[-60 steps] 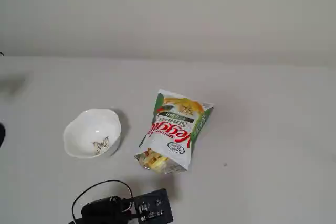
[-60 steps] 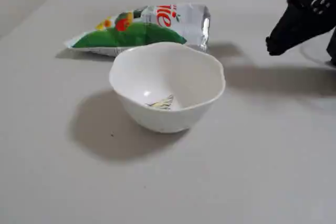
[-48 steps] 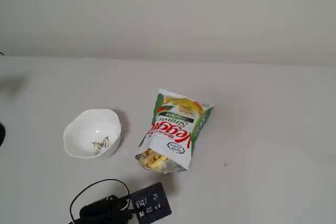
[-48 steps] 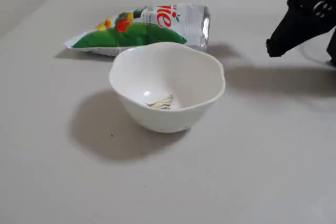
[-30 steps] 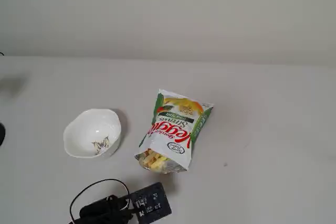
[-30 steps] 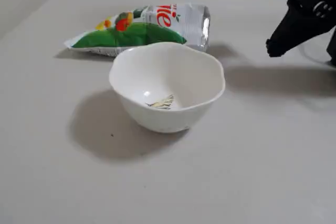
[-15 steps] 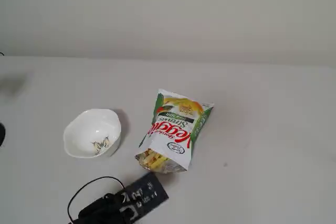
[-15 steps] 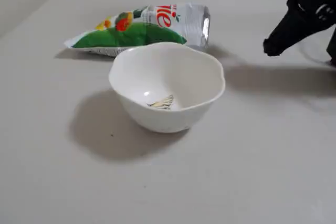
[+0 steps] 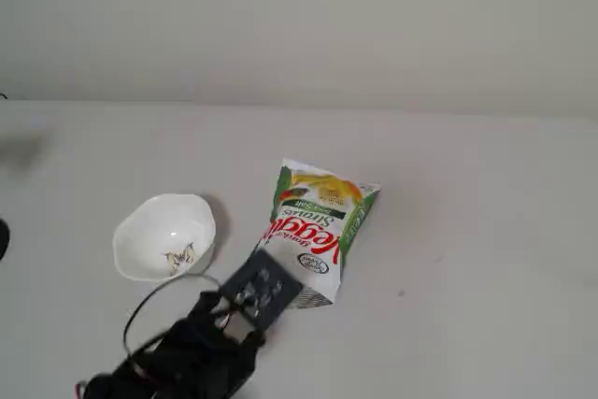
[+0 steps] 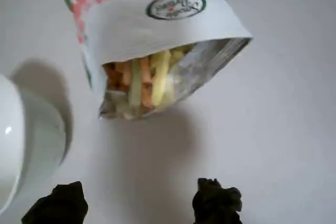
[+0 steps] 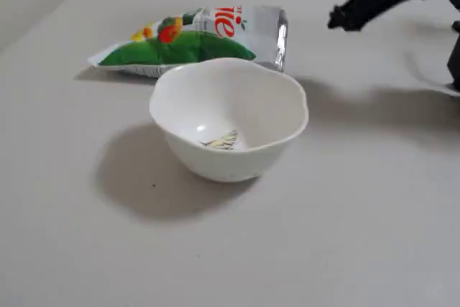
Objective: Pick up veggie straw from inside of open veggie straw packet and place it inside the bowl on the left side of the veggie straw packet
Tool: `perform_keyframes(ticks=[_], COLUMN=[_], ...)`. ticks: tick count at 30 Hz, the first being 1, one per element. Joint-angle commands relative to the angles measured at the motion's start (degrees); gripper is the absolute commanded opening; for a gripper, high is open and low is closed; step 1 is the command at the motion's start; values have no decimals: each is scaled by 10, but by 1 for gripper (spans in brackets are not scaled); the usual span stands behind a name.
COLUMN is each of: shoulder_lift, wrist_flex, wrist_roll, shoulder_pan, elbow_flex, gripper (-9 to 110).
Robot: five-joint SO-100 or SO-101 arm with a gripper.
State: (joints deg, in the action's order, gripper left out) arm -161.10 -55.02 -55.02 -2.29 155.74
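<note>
The veggie straw packet point(image 10: 157, 19) lies flat with its open mouth facing my gripper. Several straws sit inside the mouth, among them a yellow veggie straw point(image 10: 160, 74) standing out from the orange and pale ones. My gripper point(image 10: 136, 204) is open and empty, hovering just in front of the mouth, with its two dark fingertips point(image 10: 216, 200) at the bottom edge of the wrist view. The white scalloped bowl point(image 10: 29, 140) stands left of the packet. It holds only its small dark drawing in both fixed views point(image 9: 133, 223) point(image 11: 215, 163). The packet point(image 11: 194, 41) lies behind the bowl, with the gripper point(image 11: 339, 19) at upper right.
The black arm point(image 9: 187, 352) with its wrist module reaches in from the bottom edge, a cable looping beside it near the bowl. The pale tabletop point(image 9: 467, 259) runs back to a wall.
</note>
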Motion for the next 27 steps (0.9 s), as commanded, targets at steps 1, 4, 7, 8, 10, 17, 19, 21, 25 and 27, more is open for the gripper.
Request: perform_keyframes(ticks=[1, 4, 7, 8, 10, 17, 19, 21, 25, 27], shoulder_lift=[101, 150, 172, 178, 189, 250, 269, 288, 322, 338], wrist_flex=[54, 67, 86, 91, 102, 142, 153, 164, 188, 197], wrist_roll=[-18, -18, -18, -18, -18, -18, -17, -17, -18, -19], shoulder_pan=[19, 20, 19, 19, 18, 21, 20, 19, 22, 25], elbow_flex=[-83, -107, -108, -108, -108, -123, -132, -137, -142, -145], gripper=[28, 28, 28, 27, 27, 26, 26, 25, 25, 24])
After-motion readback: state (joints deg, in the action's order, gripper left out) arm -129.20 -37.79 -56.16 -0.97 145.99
